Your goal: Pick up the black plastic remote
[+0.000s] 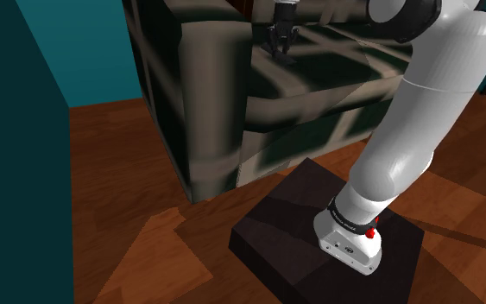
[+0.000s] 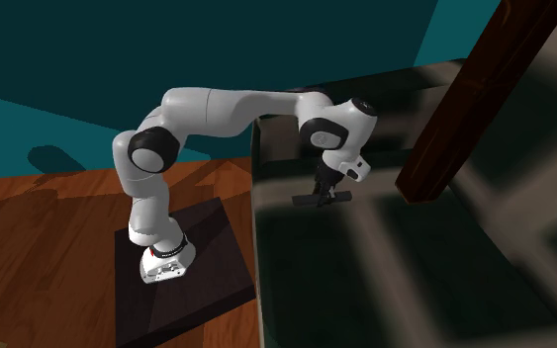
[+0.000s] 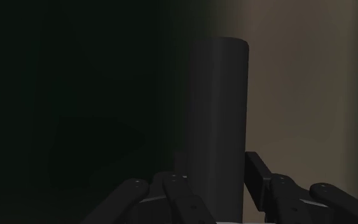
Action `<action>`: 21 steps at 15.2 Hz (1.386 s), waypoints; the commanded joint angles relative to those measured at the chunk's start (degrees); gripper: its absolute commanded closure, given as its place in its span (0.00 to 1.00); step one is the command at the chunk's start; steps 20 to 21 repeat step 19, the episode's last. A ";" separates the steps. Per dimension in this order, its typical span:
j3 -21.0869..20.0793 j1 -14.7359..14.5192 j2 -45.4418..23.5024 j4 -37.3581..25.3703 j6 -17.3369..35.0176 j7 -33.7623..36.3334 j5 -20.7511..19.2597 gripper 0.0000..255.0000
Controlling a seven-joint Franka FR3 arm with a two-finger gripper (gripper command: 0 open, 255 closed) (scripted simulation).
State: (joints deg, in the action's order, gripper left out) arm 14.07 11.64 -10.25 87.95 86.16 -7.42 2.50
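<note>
Teal walls (image 1: 90,43) and a brown wooden floor (image 1: 103,173) enclose a sofa (image 1: 206,104) upholstered in dark green and beige plaid. Over its seat cushion the claw (image 1: 280,47) points down, and the wrist view shows its two black fingers (image 3: 260,175) pressed against the long sides of the black remote (image 3: 219,108), clasping it. In the second exterior view the remote (image 2: 306,200) lies level across the fingertips, sticking out on both sides just above the seat; whether it touches the cushion I cannot tell. The white arm (image 2: 217,104) arches back over the sofa's front edge to its dark box stand (image 2: 167,297) on the floor in front of the sofa.
</note>
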 commanded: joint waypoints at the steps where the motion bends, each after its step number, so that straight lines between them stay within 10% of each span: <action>1: -0.24 -0.19 -0.25 0.69 0.01 0.04 0.20 1.00; 21: 0.04 0.70 -3.93 -16.55 -13.66 -0.24 1.07 1.00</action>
